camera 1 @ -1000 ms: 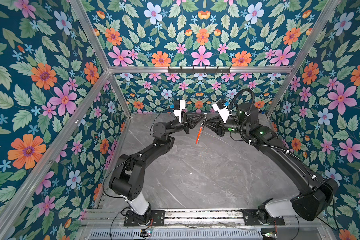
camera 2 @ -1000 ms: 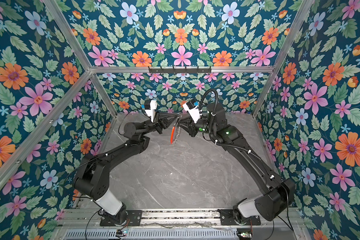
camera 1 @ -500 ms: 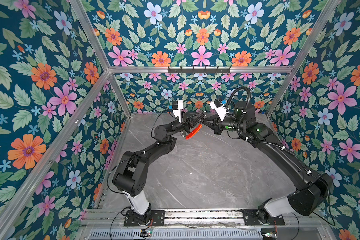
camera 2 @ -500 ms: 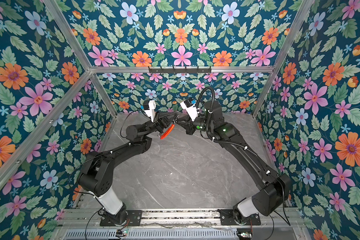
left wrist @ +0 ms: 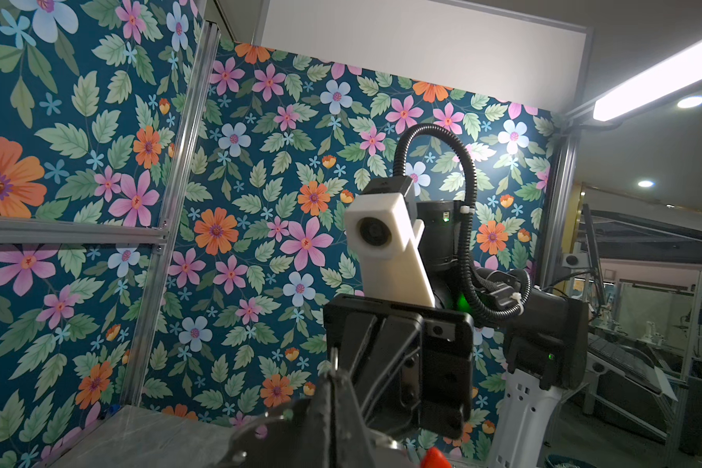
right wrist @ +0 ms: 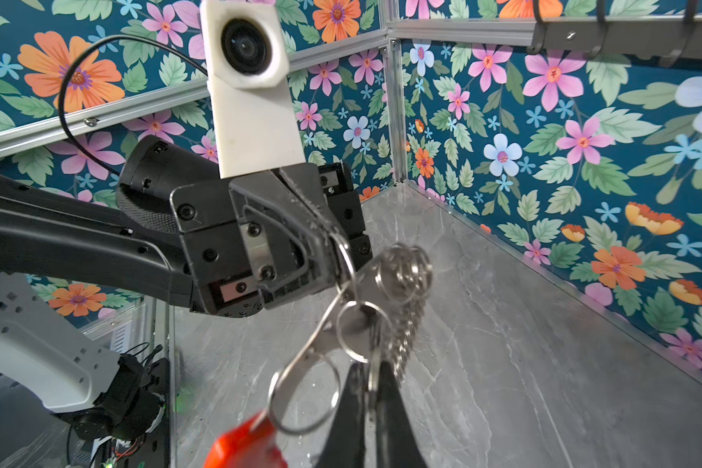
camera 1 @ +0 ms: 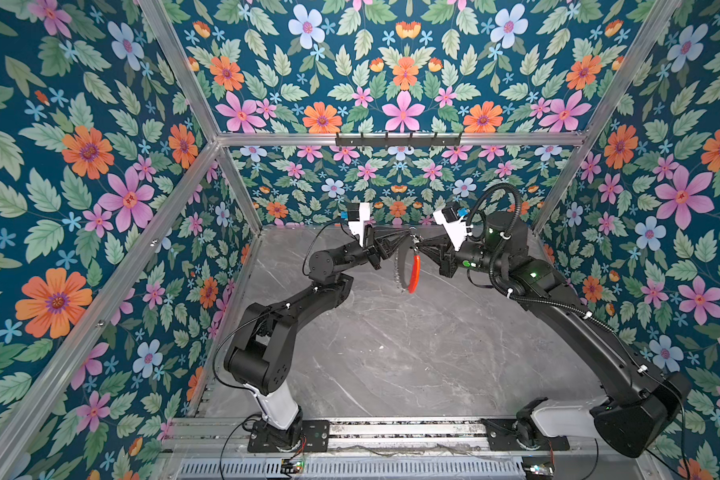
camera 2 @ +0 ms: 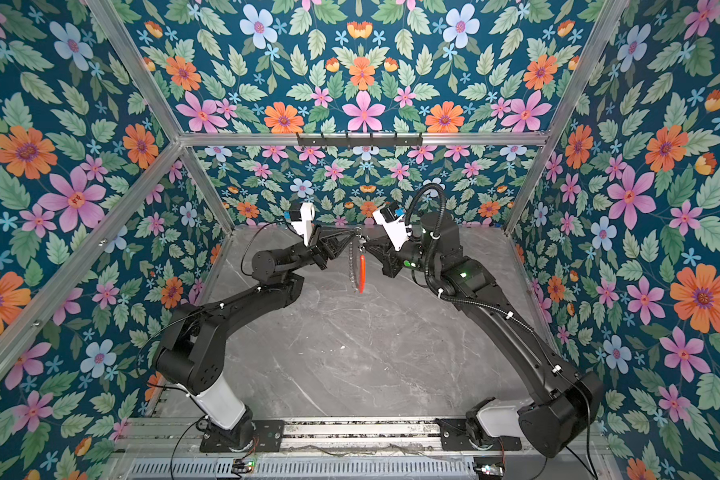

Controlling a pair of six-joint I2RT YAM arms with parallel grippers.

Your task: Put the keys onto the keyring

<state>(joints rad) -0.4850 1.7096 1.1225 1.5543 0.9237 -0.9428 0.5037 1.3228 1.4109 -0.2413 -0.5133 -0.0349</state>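
The keyring (camera 1: 411, 274) hangs high over the back of the table, its red segment and its string of silver rings (camera 2: 353, 266) dangling straight down. My left gripper (camera 1: 406, 240) is shut on a thin wire ring (left wrist: 334, 357) at its top. From the other side my right gripper (camera 1: 420, 246) meets it tip to tip. In the right wrist view that gripper (right wrist: 369, 366) is shut on a thin metal piece (right wrist: 375, 352) hanging from a small ring of the bunch. The red segment (right wrist: 244, 445) swings beside it. I cannot make out the keys.
The grey marble table (camera 1: 391, 353) lies well below both grippers. Floral walls close in on three sides. A black hook rail (camera 1: 398, 139) runs along the back frame, above the grippers.
The right gripper has shut on the metal piece. The keyring swung left and tilted half a second ago; it now hangs straight, slightly further right.
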